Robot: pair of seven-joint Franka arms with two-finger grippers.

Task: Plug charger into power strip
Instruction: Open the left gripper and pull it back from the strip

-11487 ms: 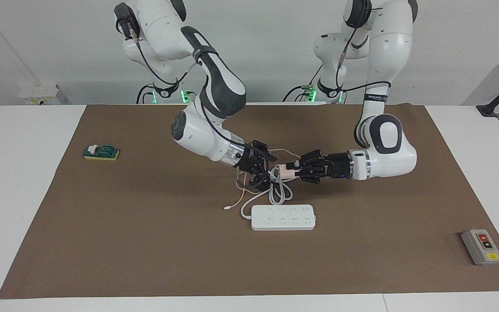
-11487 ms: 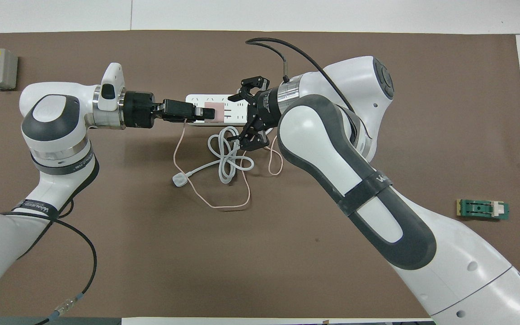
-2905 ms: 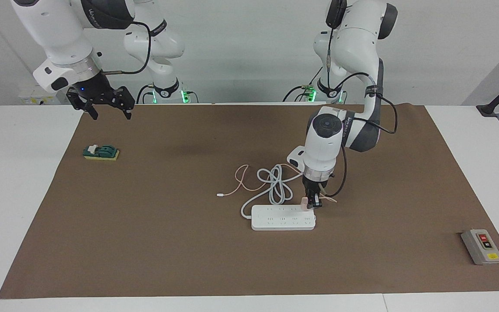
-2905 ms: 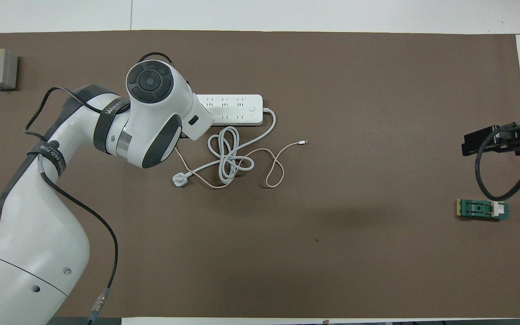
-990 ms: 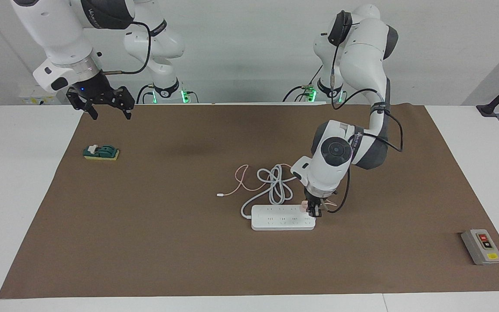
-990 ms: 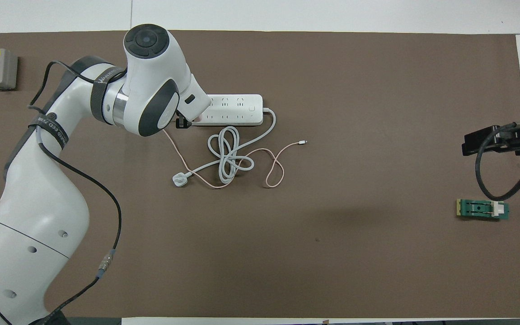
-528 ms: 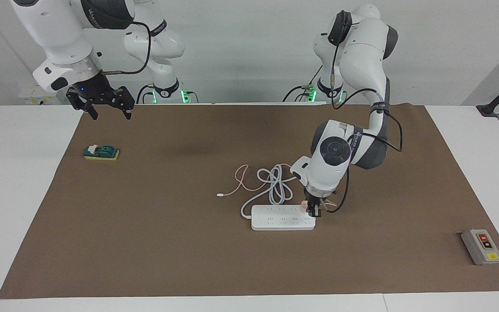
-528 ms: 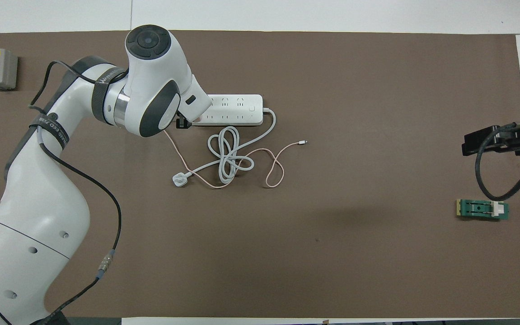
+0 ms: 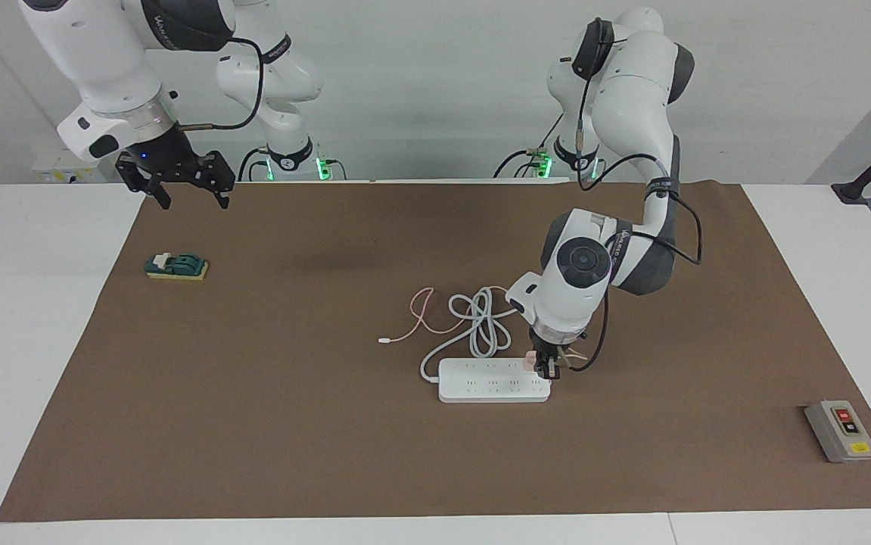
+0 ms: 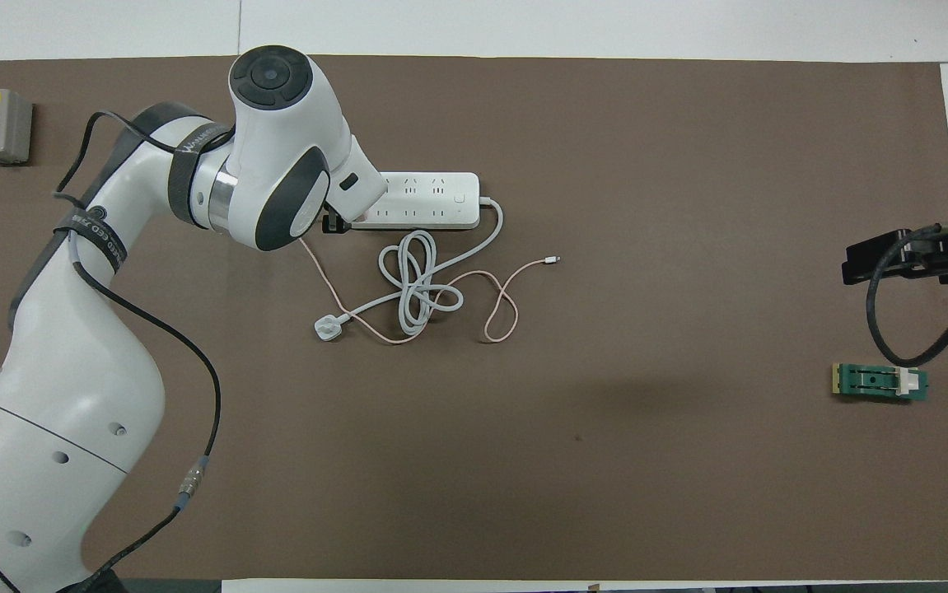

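The white power strip (image 9: 492, 380) lies flat on the brown mat (image 9: 253, 424), its thick white cord (image 9: 480, 325) coiled nearer the robots. The pale pink charger (image 9: 530, 359) stands on the strip's end toward the left arm. My left gripper (image 9: 547, 369) points straight down right at it. In the overhead view the left arm hides the charger and that end of the strip (image 10: 432, 200). The charger's thin pink cable (image 10: 506, 296) trails across the mat to its white tip (image 10: 554, 260). My right gripper (image 9: 187, 193) hangs open and empty over the mat's side at the right arm's end.
A grey box with red and yellow buttons (image 9: 841, 431) sits near the mat's corner at the left arm's end. A green block on a yellow pad (image 9: 176, 266) lies below the right gripper. A white three-pin plug (image 10: 327, 329) ends the thick cord.
Long before, the left gripper held the charger above the cord, with the right one open beside it; the right arm has since withdrawn. Over the last second the left arm has shifted only slightly at the strip's end.
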